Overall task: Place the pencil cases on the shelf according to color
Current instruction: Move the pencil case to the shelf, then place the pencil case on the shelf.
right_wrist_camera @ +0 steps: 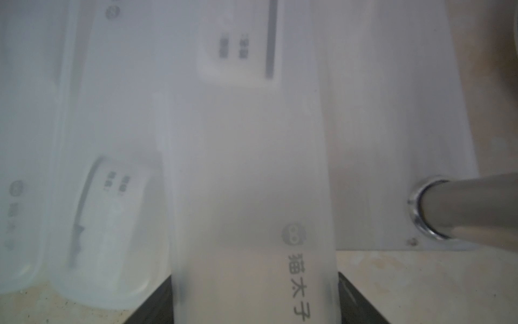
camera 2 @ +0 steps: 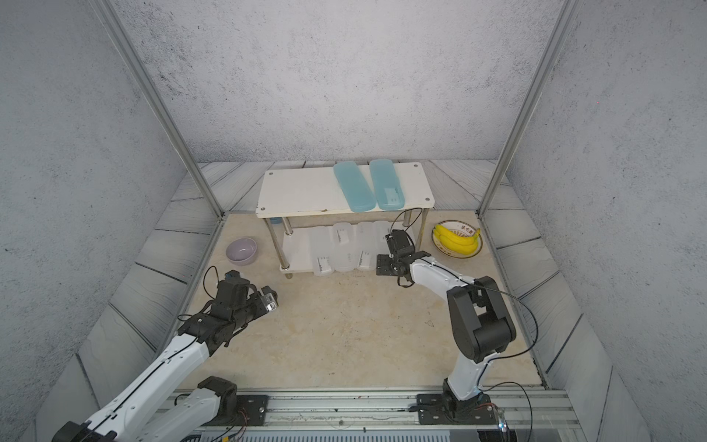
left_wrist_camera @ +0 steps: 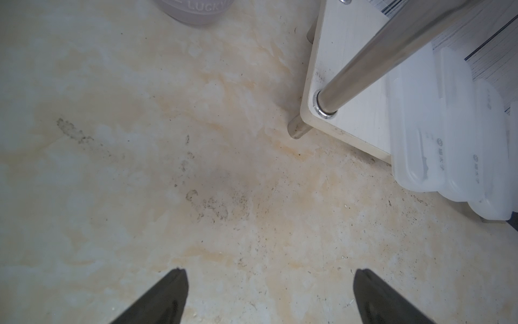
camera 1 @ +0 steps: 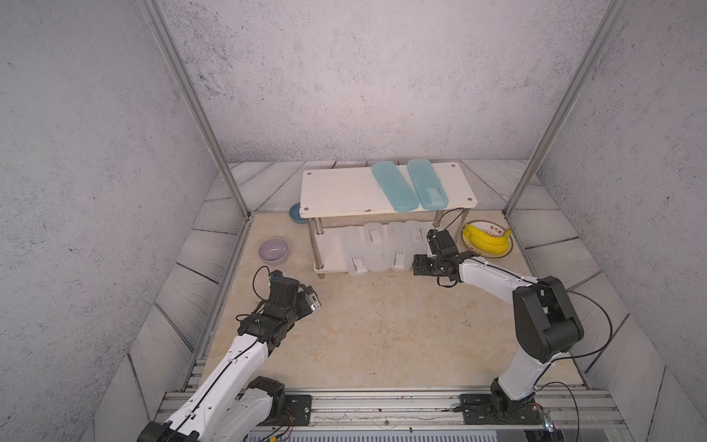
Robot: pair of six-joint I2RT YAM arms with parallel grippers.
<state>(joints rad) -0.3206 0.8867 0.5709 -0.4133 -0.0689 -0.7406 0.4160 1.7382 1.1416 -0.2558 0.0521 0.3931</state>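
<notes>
While the right gripper (right_wrist_camera: 254, 276) stood clamped across the near end of the last frosted case (right_wrist_camera: 252, 182), that case lay on the lower board (right_wrist_camera: 392, 140), its end overhanging the front edge, beside the other white cases (camera 1: 377, 245) and near the chrome leg (right_wrist_camera: 471, 202). Both teal cases (camera 1: 394, 187) sat on top. Sliding it straight in, parallel to its neighbour, before letting go looked wisest. The left gripper (left_wrist_camera: 269, 270) hovered with jaws apart, empty.

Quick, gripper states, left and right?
Left gripper: open, empty.
Right gripper: shut on a frosted white pencil case.
</notes>
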